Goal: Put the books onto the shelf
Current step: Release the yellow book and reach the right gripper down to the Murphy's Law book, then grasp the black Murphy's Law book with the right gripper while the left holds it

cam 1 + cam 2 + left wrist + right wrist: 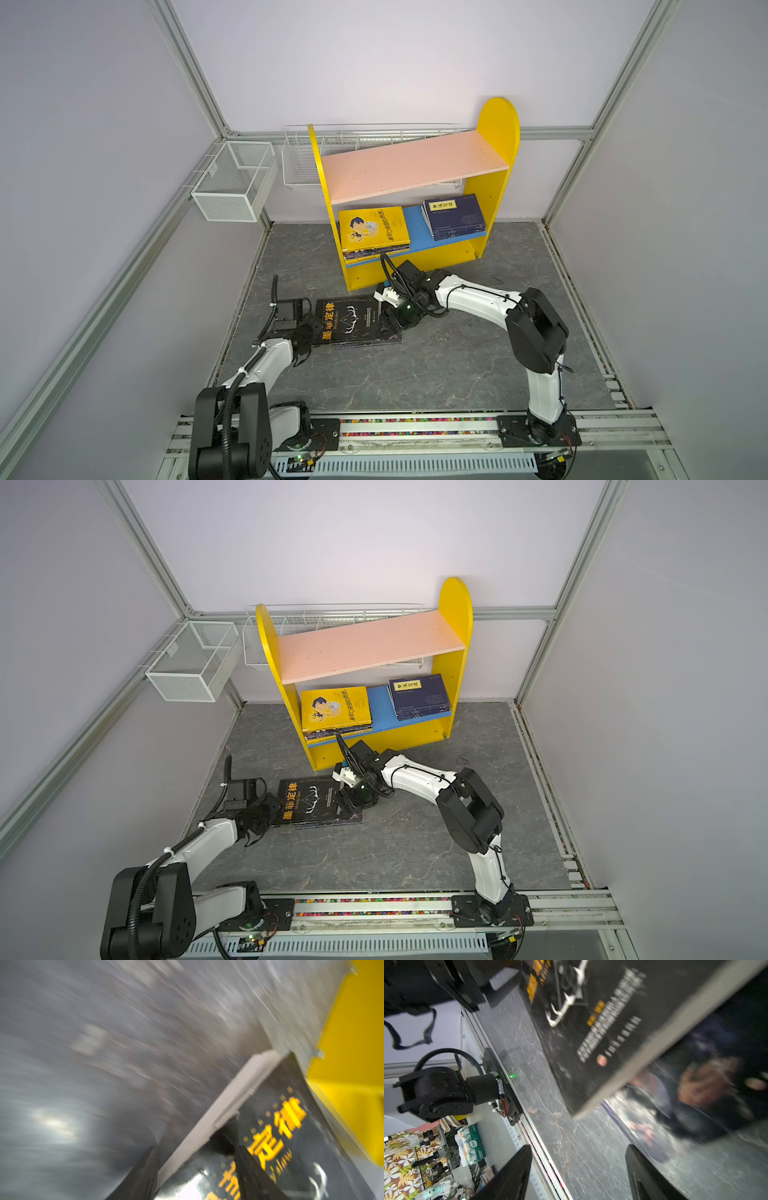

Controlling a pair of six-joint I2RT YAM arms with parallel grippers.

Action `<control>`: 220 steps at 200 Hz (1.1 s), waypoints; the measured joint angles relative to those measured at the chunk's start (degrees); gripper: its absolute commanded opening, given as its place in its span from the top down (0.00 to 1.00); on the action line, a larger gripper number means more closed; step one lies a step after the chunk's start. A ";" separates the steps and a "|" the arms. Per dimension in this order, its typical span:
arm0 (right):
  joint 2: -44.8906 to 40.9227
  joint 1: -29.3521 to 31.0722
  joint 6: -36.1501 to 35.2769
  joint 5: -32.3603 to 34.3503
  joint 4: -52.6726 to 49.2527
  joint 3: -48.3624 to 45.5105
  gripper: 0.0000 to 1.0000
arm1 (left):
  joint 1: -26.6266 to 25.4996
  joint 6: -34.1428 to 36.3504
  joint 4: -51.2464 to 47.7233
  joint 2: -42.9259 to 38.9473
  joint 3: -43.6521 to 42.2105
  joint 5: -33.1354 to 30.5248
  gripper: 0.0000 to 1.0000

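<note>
Lower centre of both top views: black book lies long axis left-right, title end leftward.
Pinching its left edge: left pincer; right pincer, spread, at its right edge.

Grey marbled tabletop enclosed by pale walls on aluminium frame; white mesh basket on the left wall, long white wire basket on the back wall; off-table, tissue pack beside floral cloth

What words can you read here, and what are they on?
"墨菲定律": big orange characters on the black paperback.
"law": end of its small subtitle, rest blurred.
Title on the yellow cartoon book: too small to read.
Label on the navy book: too small to read.
</note>
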 measured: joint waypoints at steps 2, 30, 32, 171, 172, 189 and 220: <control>0.00 -0.11 0.13 -0.13 0.20 -0.07 0.26 | -0.66 -0.33 0.24 -0.11 -0.22 0.11 0.40; 0.07 -2.82 3.69 -0.55 2.78 -1.22 0.27 | -8.50 -4.42 1.01 -2.56 -1.92 1.01 0.40; 0.11 -3.13 4.00 -0.50 2.97 -1.29 0.27 | -8.87 -4.70 0.94 -2.78 -1.99 1.03 0.40; 1.60 -9.29 12.07 -2.82 11.72 -8.55 0.30 | -11.89 -9.64 2.67 -12.11 -8.87 1.44 0.39; 1.62 -9.29 12.07 -2.93 11.78 -8.55 0.30 | -11.89 -9.64 2.84 -12.09 -8.90 1.46 0.39; 2.05 -9.27 12.33 -4.13 12.85 -8.57 0.30 | -11.89 -9.62 6.78 -10.97 -9.86 2.32 0.39; 2.34 -9.20 12.55 -5.01 13.55 -8.61 0.30 | -11.87 -9.33 11.06 -8.31 -10.12 3.74 0.55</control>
